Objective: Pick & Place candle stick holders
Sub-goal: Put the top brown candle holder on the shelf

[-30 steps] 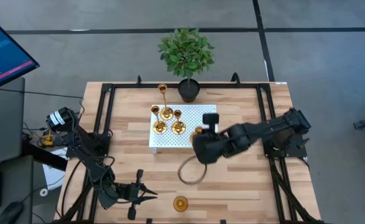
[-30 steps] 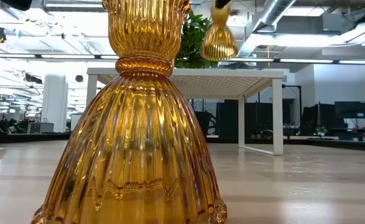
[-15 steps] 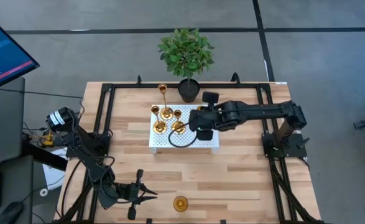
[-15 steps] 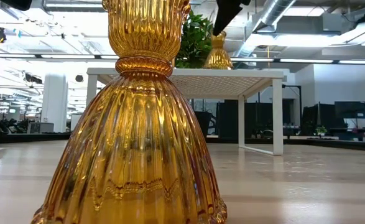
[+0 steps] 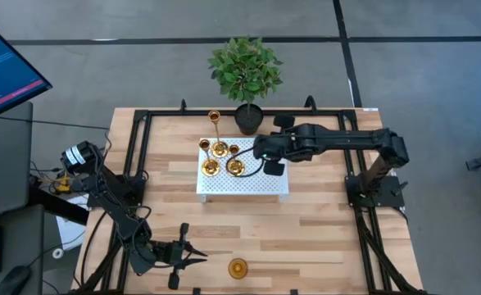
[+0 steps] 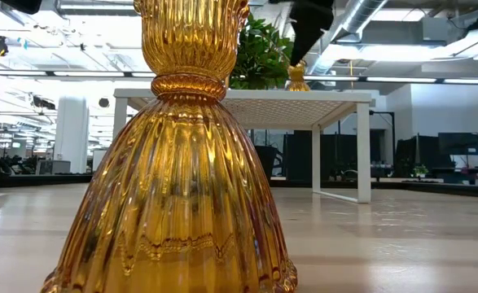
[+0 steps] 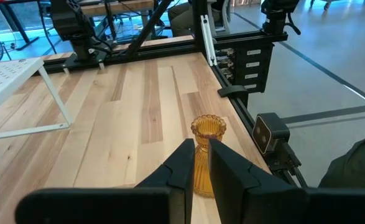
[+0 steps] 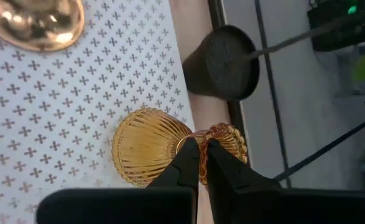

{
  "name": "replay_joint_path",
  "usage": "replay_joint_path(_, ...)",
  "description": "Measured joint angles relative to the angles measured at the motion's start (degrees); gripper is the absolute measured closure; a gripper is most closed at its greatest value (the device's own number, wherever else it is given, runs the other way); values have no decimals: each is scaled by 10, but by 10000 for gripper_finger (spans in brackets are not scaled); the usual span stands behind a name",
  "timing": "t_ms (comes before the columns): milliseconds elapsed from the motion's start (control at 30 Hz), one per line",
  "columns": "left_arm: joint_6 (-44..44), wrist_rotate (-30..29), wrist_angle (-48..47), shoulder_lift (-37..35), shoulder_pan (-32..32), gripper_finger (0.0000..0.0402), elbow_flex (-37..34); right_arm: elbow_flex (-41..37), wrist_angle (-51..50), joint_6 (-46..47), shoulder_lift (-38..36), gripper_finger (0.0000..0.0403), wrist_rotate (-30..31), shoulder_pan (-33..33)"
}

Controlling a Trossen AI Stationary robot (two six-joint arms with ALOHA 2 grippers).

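While right claw (image 8: 200,163) grips one — holders: four on shelf (image 5: 260,184) | one on table (image 5: 322,238).

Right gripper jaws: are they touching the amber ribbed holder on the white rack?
Touching. In the right wrist view the right gripper has its jaws pinched on the rim of the amber ribbed holder, no gap visible, over the white rack.

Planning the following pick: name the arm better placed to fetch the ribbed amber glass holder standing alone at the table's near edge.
Left. Its tool rests beside the ribbed amber glass holder, fingers nearly shut and free. The right tool is across the table, shut on another amber holder over the white perforated stand.
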Motion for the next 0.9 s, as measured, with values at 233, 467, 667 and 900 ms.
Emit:
replay_joint_path(233, 0, 0, 0, 0, 0, 355, 0, -123, 111, -4, -95, 403, -2, -2)
replay_joint_path(467, 1, 0, 0, 0, 0, 355, 0, -170, 166, -14, -131, 403, 14, 7)
replay_joint_path(667, 2, -1, -1, 0, 0, 355, 0, -171, 174, -41, -120, 403, 12, 7)
replay_joint_path(900, 2, -1, -1, 0, 0, 355, 0, -169, 182, -48, -95, 403, 14, 7)
